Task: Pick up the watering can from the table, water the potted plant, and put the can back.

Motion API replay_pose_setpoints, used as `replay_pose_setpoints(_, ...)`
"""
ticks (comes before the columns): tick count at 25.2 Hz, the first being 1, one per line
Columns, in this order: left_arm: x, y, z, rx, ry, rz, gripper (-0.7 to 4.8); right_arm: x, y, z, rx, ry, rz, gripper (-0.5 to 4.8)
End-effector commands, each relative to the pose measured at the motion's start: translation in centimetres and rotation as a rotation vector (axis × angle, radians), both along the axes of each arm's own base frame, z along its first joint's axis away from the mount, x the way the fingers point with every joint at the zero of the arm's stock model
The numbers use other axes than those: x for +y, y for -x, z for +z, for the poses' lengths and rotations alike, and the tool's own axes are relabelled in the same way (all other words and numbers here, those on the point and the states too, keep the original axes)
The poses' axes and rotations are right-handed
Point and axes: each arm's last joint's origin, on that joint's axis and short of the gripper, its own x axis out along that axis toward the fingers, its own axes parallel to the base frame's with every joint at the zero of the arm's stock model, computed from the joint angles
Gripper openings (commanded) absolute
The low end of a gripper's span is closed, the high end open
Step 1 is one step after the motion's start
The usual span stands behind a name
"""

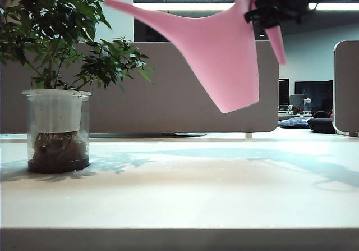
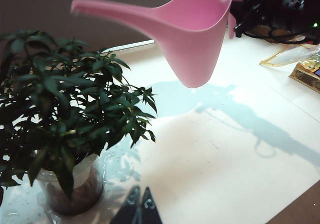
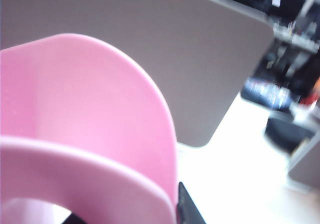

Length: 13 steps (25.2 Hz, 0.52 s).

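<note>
Hanging high in the upper middle of the exterior view, the tall smooth pink plastic watering can (image 1: 224, 54) is tipped with its long spout reaching toward the upper left, its tip near the top leaves of the small leafy dark-green potted plant (image 1: 56, 94) in its clear cylindrical pot. The right gripper (image 1: 268, 12), at the upper right of that view, is clamped on the can at the rim by the curved handle; its wrist view is filled with blurred pink rim. The left gripper (image 2: 140, 204) sits at the lower edge of its own view, fingertips pressed together and empty, near the pot and high above the wide off-white table (image 1: 185, 195).

The pour looks to be over. The spout tip seems to sit near the outer foliage rather than squarely over the soil, so water could have run off the leaves onto the tabletop. Droplets glisten around the pot base in the left wrist view. A grip so near the rim may also have let the can swing during the tilt.
</note>
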Motion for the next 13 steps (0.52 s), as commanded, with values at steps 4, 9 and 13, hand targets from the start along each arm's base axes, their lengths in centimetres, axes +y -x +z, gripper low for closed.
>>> replay_pose_setpoints(4, 0.0, 0.2, 0.0, 0.007, -0.001, -0.004, -0.05, -2.9, 0.3, -3.2, 0.089, -0.308, 0.009, 1.71)
replay_pose_setpoints(9, 0.0, 0.2, 0.0, 0.008, -0.002, -0.004, -0.05, -3.3, 1.2, -6.2, 0.082, -0.348, 0.024, 1.71)
replay_pose_setpoints(13, 0.0, 0.2, 0.0, 0.008, -0.003, -0.004, -0.05, -3.4, 1.8, -7.3, 0.044, -0.354, 0.030, 1.71)
